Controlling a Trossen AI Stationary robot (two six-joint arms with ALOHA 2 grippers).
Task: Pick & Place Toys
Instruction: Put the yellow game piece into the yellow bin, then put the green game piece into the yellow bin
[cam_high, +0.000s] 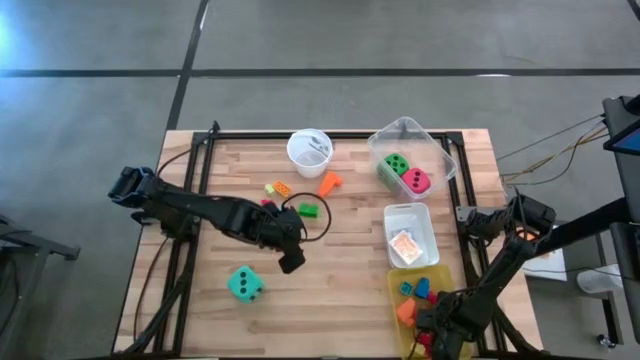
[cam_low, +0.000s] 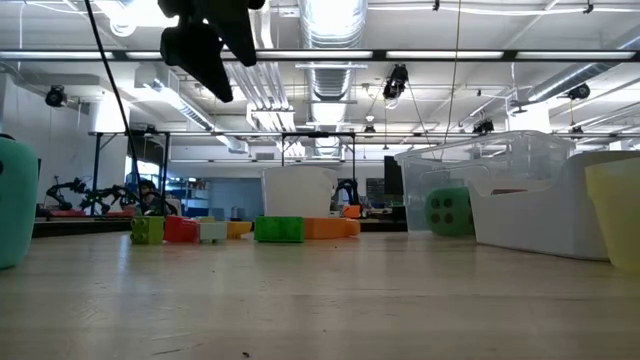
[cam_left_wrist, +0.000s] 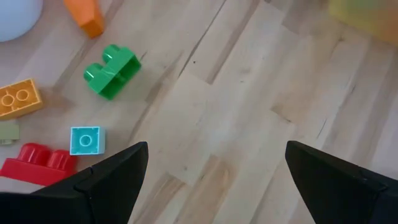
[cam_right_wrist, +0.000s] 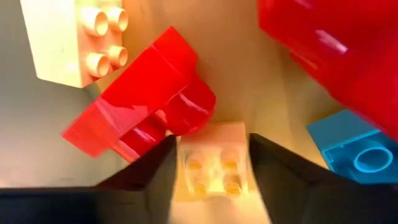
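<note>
The right gripper (cam_high: 432, 330) was down inside the yellow bin (cam_high: 395, 283) at the near right corner of the table, its fingers standing either side of a pale studded block (cam_right_wrist: 214, 163) among red blocks (cam_right_wrist: 143, 115) and a blue block (cam_right_wrist: 357, 152); whether it gripped that block or had let go could not be told, though being low among pieces already collected suggested a delivery rather than a pickup. The left gripper (cam_high: 290, 262) hung above the middle of the table with its jaws spread wide and nothing between them, facing the loose blocks yet to be sorted: a green block (cam_left_wrist: 112, 70), an orange block (cam_left_wrist: 87, 15), a yellow-orange block (cam_left_wrist: 18, 99), a small teal block (cam_left_wrist: 85, 140) and a red block (cam_left_wrist: 38, 163). That open, raised stance looked like readiness for the next pick. The teal die (cam_high: 245, 284) sat alone near the left front, just beside the left gripper. The green die (cam_high: 394, 165) and the red-pink die (cam_high: 416, 181) lay together in the clear bin (cam_high: 440, 150) at the far right, so that bin seemed reserved for dice. The card pack (cam_high: 404, 246) lay in the white bin (cam_high: 425, 215) between the two, and the white cup (cam_high: 309, 150) stood far centre.
</note>
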